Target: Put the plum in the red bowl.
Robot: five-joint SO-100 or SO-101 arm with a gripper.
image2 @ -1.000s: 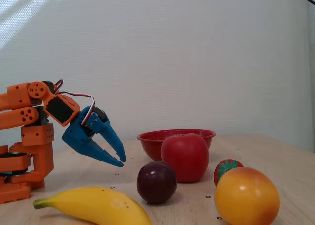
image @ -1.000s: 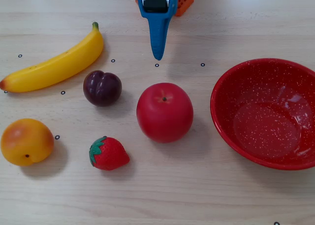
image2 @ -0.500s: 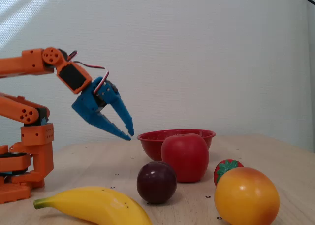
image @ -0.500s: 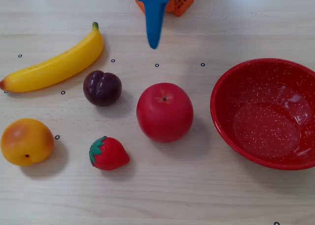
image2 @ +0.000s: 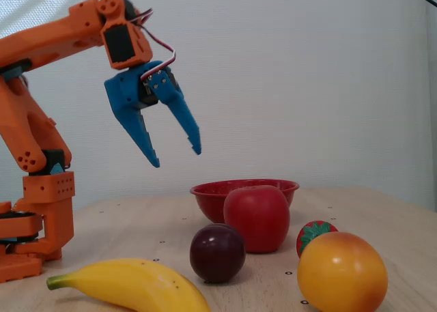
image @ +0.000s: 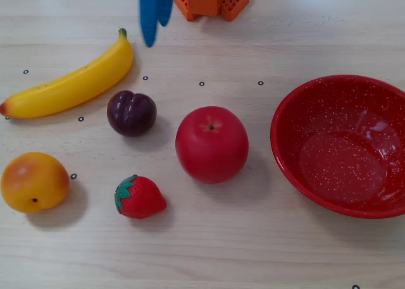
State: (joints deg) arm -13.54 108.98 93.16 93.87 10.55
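Observation:
The plum (image: 131,112) is a small glossy dark purple fruit with a crease, lying on the table between the banana and the apple; it also shows in the low side fixed view (image2: 217,252). The red bowl (image: 297,105) with white speckles stands empty at the right, and behind the apple in the side view (image2: 205,192). My blue gripper (image2: 176,156) is open and empty, held high above the table. From above only its fingers (image: 149,23) show at the top edge, beyond the plum.
A yellow banana (image: 73,83), an orange fruit (image: 34,181), a strawberry (image: 139,197) and a large red apple (image: 211,144) lie around the plum. The orange arm base (image: 212,1) stands at the far edge.

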